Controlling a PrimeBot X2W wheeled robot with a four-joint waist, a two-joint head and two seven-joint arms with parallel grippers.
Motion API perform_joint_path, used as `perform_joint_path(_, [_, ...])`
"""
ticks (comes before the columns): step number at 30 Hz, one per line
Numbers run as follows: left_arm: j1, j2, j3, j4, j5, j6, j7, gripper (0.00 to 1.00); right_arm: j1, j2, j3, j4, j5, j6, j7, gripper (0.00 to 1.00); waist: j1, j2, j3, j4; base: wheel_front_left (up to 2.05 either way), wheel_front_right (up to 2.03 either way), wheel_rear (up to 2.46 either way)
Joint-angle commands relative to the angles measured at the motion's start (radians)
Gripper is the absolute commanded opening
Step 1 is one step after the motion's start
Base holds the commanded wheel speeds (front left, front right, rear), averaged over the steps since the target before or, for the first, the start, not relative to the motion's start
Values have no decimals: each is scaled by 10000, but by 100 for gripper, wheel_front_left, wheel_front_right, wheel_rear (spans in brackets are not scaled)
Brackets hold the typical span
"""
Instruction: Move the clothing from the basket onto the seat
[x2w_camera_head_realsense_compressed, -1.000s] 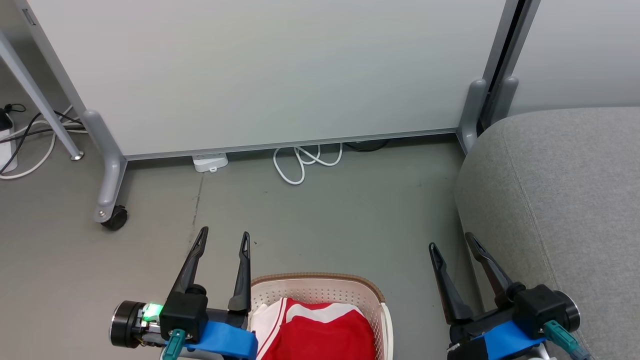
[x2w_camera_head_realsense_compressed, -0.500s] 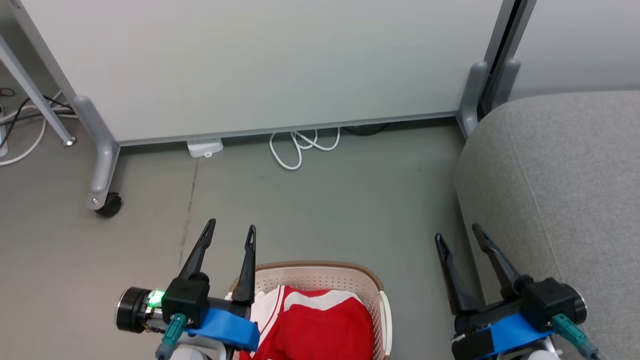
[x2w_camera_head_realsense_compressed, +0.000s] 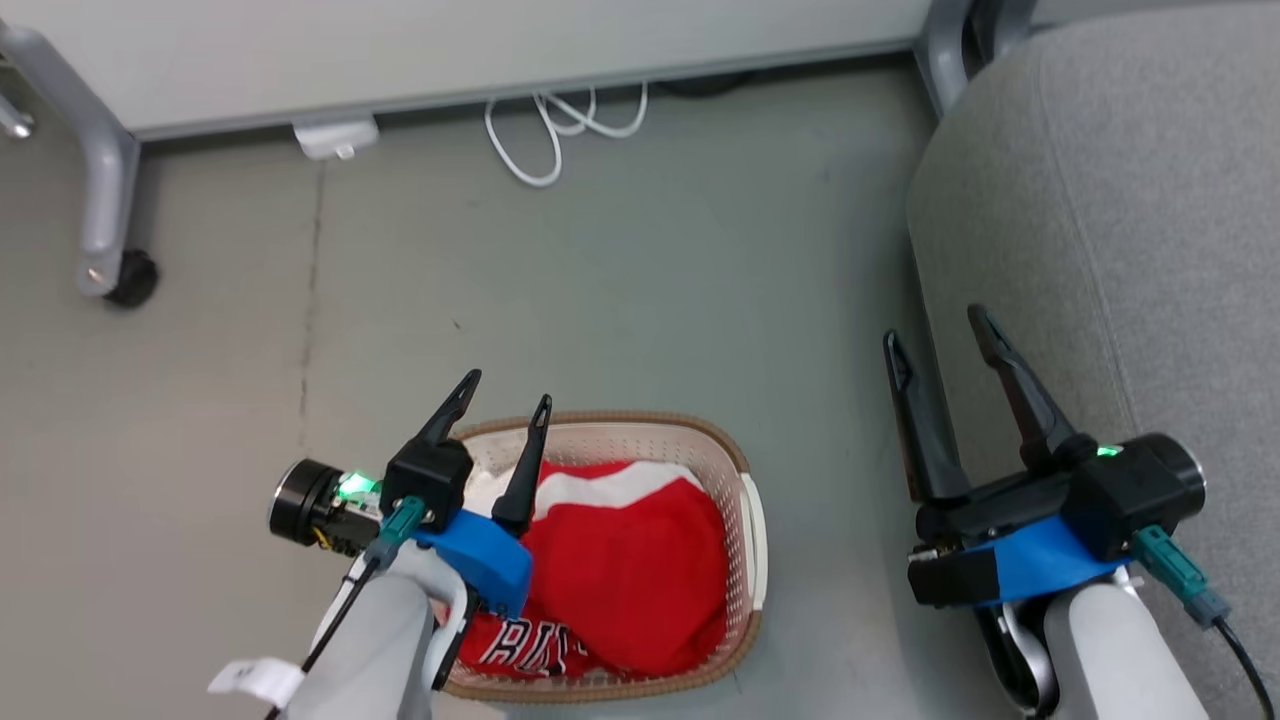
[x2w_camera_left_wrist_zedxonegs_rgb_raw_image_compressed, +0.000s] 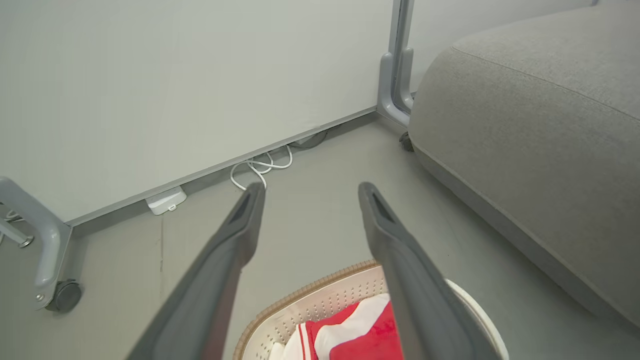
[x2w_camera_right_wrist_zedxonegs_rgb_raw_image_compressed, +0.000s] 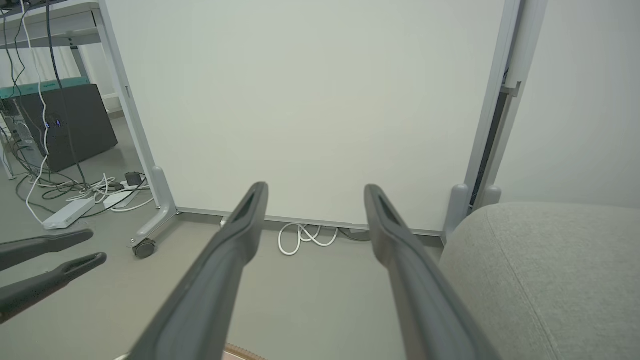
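Over the left rim of the basket, my left claw gapes empty; my right claw, equally open, hovers by the seat. The clothing lies in the basket, so I judge every transfer remains.

The smooth grey-green floor bore a cream perforated plastic basket with a brown woven rim, a large light-grey fabric seat well to its right, and a looped white cable, a small white box and a black castor along the pale partition.
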Motion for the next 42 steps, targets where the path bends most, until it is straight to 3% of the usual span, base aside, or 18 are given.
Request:
perform_joint_path(1, [-358, 84, -135, 306, -60, -65, -28, 100, -247, -36, -2, -86, -57, 19, -31, 100, -2, 0, 792, -328, 0, 0, 0])
perform_joint_path(16, [-3120, 347, -3422, 4618, -2721, -58, 330, 100, -1607, -31, -24, -617, -353, 19, -31, 100, -2, 0, 3538, -864, 0, 0, 0])
perform_joint_path(23, [-3756, 784, -4568, 5112, -4485, -59, 1288, 100, -1854, -31, -69, -833, -545, 19, -31, 100, -2, 0, 4535, -983, 0, 0, 0])
perform_joint_path(31, [-4478, 1114, -5144, 5142, -6356, -60, 2551, 100, -2023, -32, -27, -1161, -678, 19, -31, 100, -2, 0, 5503, -992, 0, 0, 0])
perform_joint_path(42, [-5228, 1096, -5902, 5228, -7577, -60, 3547, 100, -2080, -62, 7, -1529, -628, 12, -31, 100, -2, 0, 6260, -1045, 0, 0, 0])
